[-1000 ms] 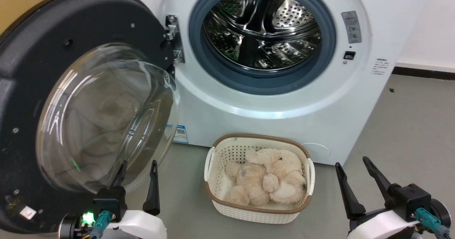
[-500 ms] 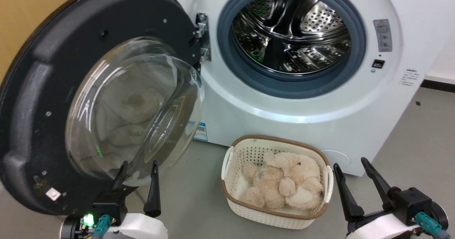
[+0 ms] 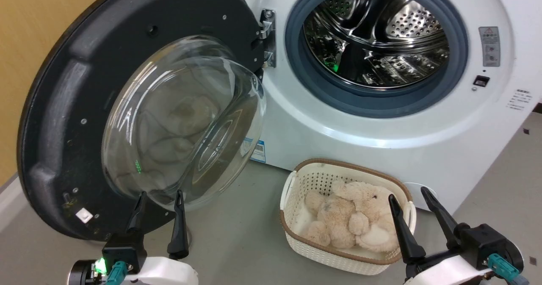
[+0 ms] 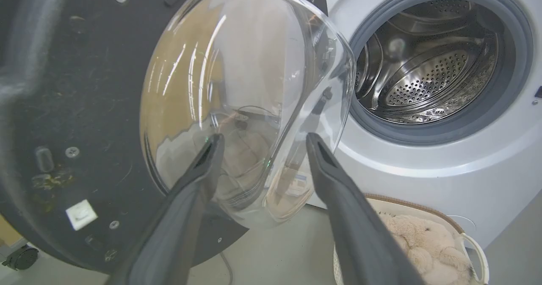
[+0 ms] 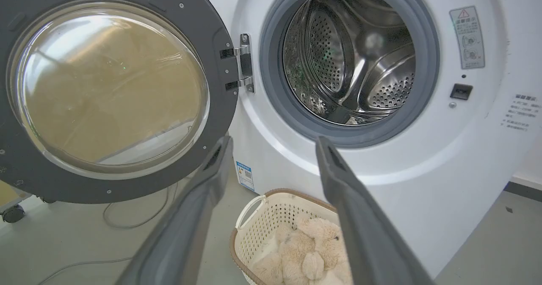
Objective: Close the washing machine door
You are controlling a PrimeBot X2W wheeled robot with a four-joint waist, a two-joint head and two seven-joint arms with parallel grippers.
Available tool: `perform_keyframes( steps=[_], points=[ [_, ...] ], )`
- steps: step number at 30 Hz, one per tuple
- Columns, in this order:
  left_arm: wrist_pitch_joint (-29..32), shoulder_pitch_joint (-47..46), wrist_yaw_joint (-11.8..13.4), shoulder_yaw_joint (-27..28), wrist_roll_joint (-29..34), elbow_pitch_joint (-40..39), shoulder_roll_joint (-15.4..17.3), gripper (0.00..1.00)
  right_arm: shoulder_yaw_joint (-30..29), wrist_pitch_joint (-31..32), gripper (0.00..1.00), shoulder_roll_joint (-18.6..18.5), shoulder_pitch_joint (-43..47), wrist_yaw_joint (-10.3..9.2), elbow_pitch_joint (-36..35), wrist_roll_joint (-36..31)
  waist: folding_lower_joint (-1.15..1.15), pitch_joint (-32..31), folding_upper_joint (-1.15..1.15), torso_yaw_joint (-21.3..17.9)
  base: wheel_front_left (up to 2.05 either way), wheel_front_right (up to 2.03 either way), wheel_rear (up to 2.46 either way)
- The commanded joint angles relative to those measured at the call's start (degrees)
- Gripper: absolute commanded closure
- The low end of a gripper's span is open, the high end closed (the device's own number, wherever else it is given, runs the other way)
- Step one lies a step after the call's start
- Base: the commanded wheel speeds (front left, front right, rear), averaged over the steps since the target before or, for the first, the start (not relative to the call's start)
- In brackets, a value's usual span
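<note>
The left gripper is holding its two fingers spread, grasping nothing, tips close before the bulging middle of the washing machine door. The door is standing wide open at the left of the washing machine. The right gripper is also gaping, unladen, hovering beside one cream basket that is cradling one plush toy. One steel drum is showing perforated walls.

Mustard-yellow wall up left of the left claw (pale skirting along its foot), plain grey floor ahead of it and past the right claw, dark skirting further right.
</note>
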Motion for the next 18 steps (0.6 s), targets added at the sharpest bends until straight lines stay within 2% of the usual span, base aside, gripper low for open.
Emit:
perform_keyframes(
  steps=[1, 18],
  points=[
    [-0.6, 1.0, 0.56, 0.05, -0.54, -0.41, 0.01, 0.0, 0.36, -0.58, 0.0, -0.3, -0.68, 0.03, 0.24, 0.84, 0.0, 0.12, 0.0, 0.51, 0.0, 0.0, 0.0],
    [-2.64, 2.06, 2.35, -0.42, -1.93, -1.56, 0.01, 0.0, 2.63, -2.61, 0.0, -1.22, -1.97, 0.03, 1.24, 2.81, 0.0, 0.7, 0.0, 4.89, 0.0, 0.0, 0.0]
  ],
)
